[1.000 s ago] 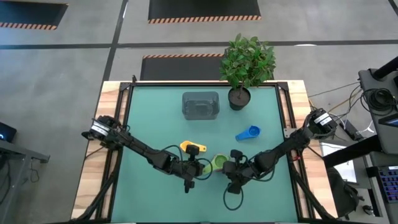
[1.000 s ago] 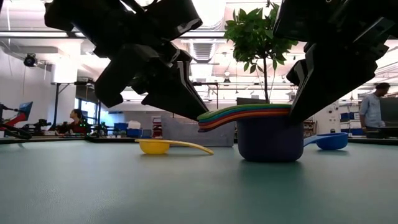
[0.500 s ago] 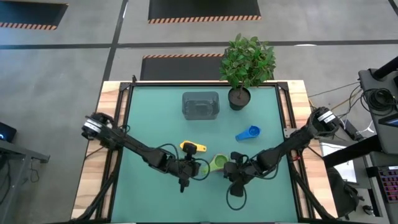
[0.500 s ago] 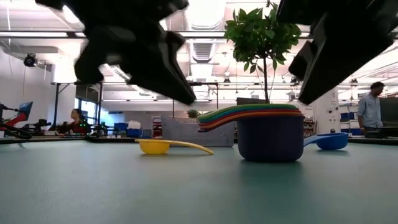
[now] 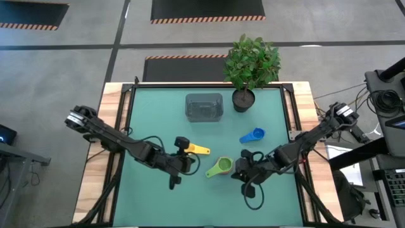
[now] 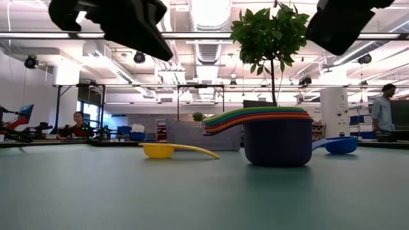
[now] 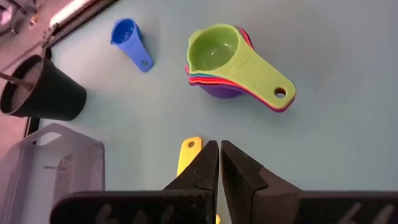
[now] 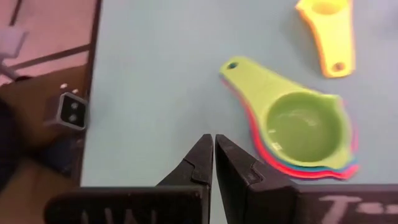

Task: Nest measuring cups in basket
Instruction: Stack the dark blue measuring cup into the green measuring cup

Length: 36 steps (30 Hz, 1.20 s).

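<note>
A nested stack of measuring cups (image 5: 221,166), green on top and purple at the bottom (image 6: 277,142), stands upright on its base on the table. A single yellow cup (image 5: 198,150) and a single blue cup (image 5: 253,135) lie apart from it. The grey basket (image 5: 204,106) sits near the far edge. My left gripper (image 5: 183,144) is shut and hovers over the yellow cup's bowl end, left of the stack. My right gripper (image 5: 238,168) is shut and hovers just right of the stack. In the low view both grippers hang well above the cups.
A dark pot with a leafy plant (image 5: 243,99) stands right of the basket at the far edge. Bare green table lies along the near edge and on the left side. People show in the room beyond the table.
Both grippers have risen clear of the nested stack and drawn away from it, the left one toward the table's left, the right one toward its right. The stack has stayed standing on the table, and its handles now show uncovered.
</note>
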{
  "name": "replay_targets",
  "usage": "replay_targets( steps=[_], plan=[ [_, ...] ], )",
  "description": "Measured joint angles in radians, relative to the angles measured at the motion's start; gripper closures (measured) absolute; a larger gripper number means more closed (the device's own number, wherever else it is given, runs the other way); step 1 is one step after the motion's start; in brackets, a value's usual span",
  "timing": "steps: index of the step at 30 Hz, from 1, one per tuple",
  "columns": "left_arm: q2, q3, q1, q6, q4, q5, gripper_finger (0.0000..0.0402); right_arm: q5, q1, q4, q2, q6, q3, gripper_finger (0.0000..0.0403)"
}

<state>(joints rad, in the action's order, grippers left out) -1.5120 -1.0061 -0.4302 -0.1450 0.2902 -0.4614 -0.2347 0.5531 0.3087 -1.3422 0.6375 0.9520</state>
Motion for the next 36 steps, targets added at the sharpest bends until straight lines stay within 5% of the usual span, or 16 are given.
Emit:
replay_targets(
  steps=[8,15,26,36],
  plan=[
    [0.151,0.16,-0.001,0.031,-0.115,-0.001,0.0402,-0.184,-0.02,0.207,0.091,0.084,-0.004,0.0394],
    [0.248,0.192,-0.001,0.021,-0.119,-0.002,0.0402,-0.2,-0.155,0.551,0.115,0.308,-0.009,0.0394],
    [0.305,0.155,0.0,-0.06,-0.087,-0.044,0.0402,0.026,-0.487,0.649,0.109,0.168,-0.032,0.0394],
    [0.304,0.152,-0.001,-0.056,-0.087,-0.056,0.0402,0.123,-0.61,0.651,0.109,0.08,-0.081,0.0369]
  ],
)
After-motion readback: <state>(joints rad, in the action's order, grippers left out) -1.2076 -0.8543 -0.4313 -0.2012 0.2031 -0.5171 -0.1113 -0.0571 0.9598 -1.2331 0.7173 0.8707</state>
